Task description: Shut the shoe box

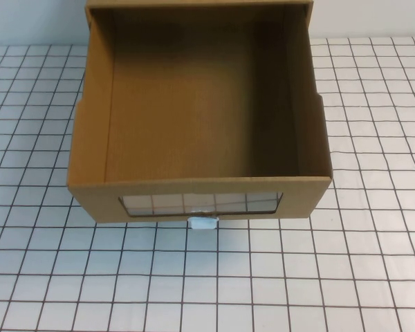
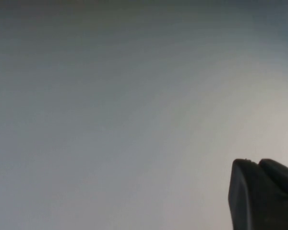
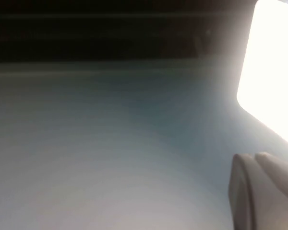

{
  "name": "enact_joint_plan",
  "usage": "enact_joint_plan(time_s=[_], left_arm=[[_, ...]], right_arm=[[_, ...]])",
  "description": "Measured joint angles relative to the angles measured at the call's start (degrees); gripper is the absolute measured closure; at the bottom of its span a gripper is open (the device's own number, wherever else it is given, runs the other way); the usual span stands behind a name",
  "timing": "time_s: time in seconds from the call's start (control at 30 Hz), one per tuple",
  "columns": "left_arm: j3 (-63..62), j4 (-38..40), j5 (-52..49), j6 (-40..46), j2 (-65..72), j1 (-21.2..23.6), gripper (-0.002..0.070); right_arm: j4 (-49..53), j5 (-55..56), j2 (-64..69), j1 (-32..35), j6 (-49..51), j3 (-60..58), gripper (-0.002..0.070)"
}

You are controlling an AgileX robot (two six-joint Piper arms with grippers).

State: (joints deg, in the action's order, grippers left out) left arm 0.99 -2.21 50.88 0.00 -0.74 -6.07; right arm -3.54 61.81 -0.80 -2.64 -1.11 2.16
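Note:
The shoe box (image 1: 90, 197) is a brown cardboard drawer pulled out toward me in the high view. It is empty, and its inside floor is bare. Its front has a clear window (image 1: 200, 203) with a small white handle (image 1: 202, 223) below it. The back of the drawer sits in the outer sleeve (image 1: 194, 3) at the top edge. Neither arm shows in the high view. My left gripper (image 2: 255, 162) shows only in the left wrist view, dark fingers together against a blank grey surface. My right gripper (image 3: 253, 157) shows only in the right wrist view, pale fingers together, holding nothing.
The box stands on a white table with a black grid (image 1: 207, 283). A pale wall (image 1: 28, 21) rises behind it. A bright white patch (image 3: 273, 72) fills one corner of the right wrist view.

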Motion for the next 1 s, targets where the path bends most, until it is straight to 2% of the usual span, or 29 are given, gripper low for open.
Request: enact_joint_plan(time_s=[0.13,0.33,0.53,0.63,0.77,1.0], left_arm=[[-5.93,5.02,-1.95,0.0,-0.09,0.0,0.068],[-17.94,7.12,-9.65,1.39,0.04,0.0,0.068],[-30.18,7.25,-10.59,3.08,7.34,0.0,0.068],[-36.84,7.28,-14.6,3.29,12.59,0.0,0.068],[-47.23,7.28,-26.48,3.52,21.32,0.0,0.068],[-67.99,7.38,-58.31,3.75,40.26,0.0,0.068]], right_arm=[[3.93,-4.99,0.0,0.0,1.44,8.59,0.0689],[6.76,-21.92,-0.22,0.0,15.1,24.37,0.069],[6.98,-28.16,4.87,0.0,17.71,36.13,0.0689],[6.98,-34.04,9.72,0.0,17.82,41.67,0.069],[6.98,-47.71,17.76,0.0,17.84,51.06,0.0689],[6.98,-80.9,35.73,0.0,17.84,69.8,0.069]])
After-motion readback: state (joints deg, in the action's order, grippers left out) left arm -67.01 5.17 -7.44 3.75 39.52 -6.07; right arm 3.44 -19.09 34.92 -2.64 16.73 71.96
